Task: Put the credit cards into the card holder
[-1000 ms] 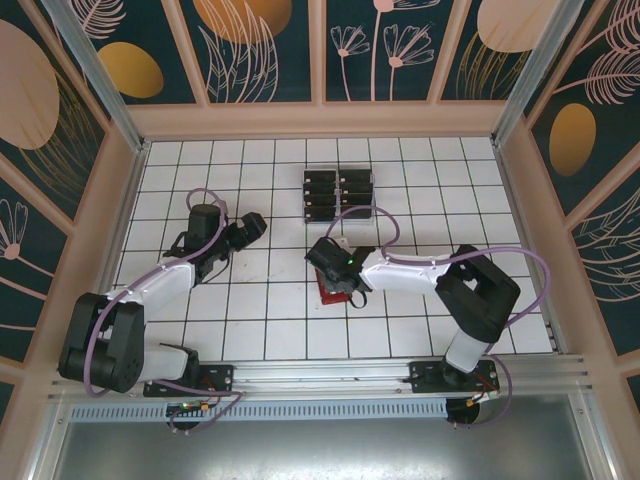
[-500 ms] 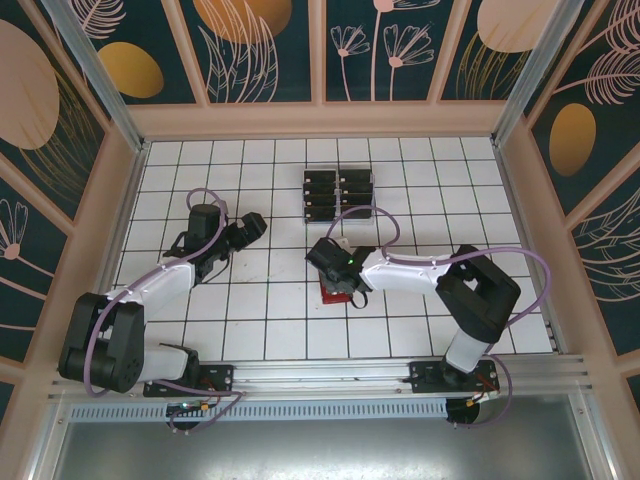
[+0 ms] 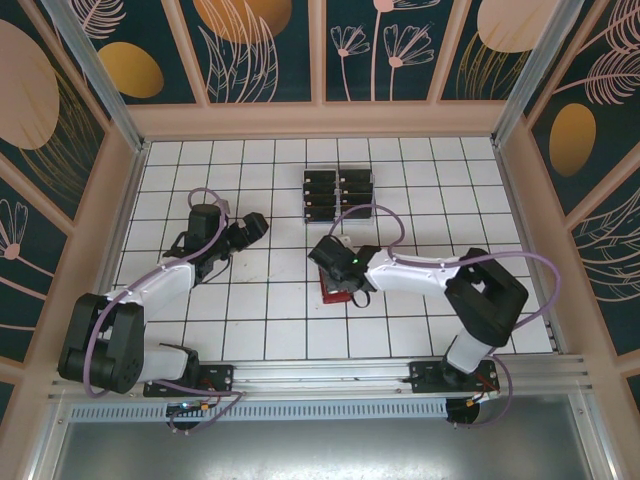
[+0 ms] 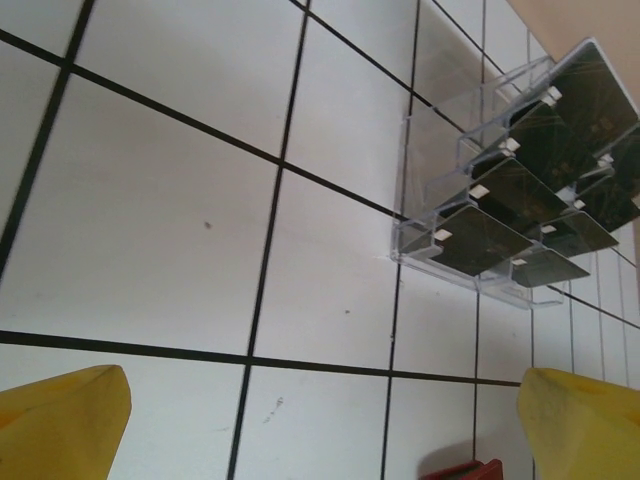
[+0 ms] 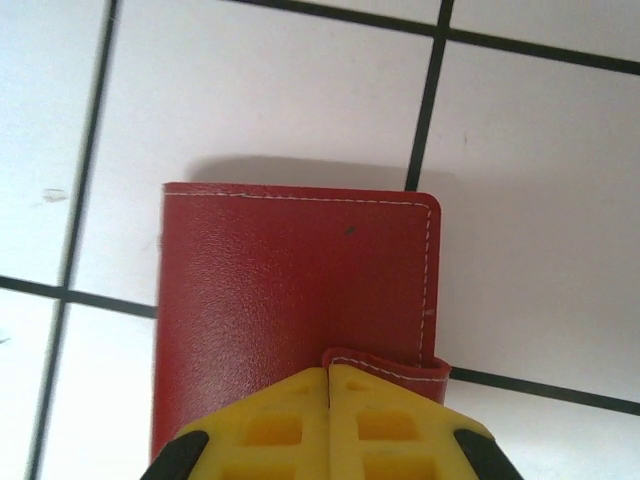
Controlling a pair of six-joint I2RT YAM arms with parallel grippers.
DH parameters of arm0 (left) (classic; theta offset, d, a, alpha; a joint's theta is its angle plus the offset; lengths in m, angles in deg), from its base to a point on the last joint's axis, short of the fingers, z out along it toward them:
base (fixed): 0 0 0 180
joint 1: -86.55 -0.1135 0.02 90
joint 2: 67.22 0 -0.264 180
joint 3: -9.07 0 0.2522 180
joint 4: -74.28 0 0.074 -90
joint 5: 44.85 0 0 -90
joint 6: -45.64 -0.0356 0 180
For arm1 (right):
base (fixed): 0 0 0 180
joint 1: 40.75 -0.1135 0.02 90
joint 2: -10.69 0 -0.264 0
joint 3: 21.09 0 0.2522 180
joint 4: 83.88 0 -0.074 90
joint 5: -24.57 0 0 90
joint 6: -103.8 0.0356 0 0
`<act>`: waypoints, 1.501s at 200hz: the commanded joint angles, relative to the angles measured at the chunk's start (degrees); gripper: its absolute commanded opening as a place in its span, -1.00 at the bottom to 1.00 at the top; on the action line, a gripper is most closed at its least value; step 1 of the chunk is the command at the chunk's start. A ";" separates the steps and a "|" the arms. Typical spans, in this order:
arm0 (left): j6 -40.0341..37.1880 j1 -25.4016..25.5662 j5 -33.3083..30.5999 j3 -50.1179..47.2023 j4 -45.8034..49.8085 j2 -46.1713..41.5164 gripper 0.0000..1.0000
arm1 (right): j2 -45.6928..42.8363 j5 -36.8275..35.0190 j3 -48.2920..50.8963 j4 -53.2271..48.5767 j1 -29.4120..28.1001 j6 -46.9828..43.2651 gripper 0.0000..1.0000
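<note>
Wallet (image 5: 290, 270) lies closed on white tiles (image 5: 530, 200), right gripper (image 5: 328, 385) fully closed at its near edge where a lip curls up, grip unclear; left gripper (image 4: 325, 425) wide open, empty, cards (image 4: 480, 240) in rack (image 4: 432, 160).

2 white arms (image 3: 165, 280) w/ black joints, purple cables (image 3: 215, 197), yellow fingertips (image 4: 62, 425).
</note>
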 commanded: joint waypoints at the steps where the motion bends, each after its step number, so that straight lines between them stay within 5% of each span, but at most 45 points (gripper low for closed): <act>1: 1.33 1.80 2.75 -1.14 -3.94 -1.46 0.97 | -4.36 2.63 -0.81 2.74 0.30 1.82 -1.00; 58: 7.92 7.79 4.33 -6.13 -15.12 -0.51 0.98 | -6.82 6.03 -2.96 7.31 0.44 3.85 -1.00; 209: 16.97 12.25 4.10 -13.87 -34.94 -2.75 0.78 | -4.99 10.98 -11.51 12.30 1.29 3.99 -1.00; 274: 18.73 13.97 3.21 -13.01 -40.12 0.59 0.08 | -5.60 11.70 -8.94 14.07 1.35 4.68 -1.00; 300: 18.35 14.32 2.93 -12.76 -41.45 1.68 -0.48 | -6.60 11.76 -5.82 15.54 1.79 5.10 -1.00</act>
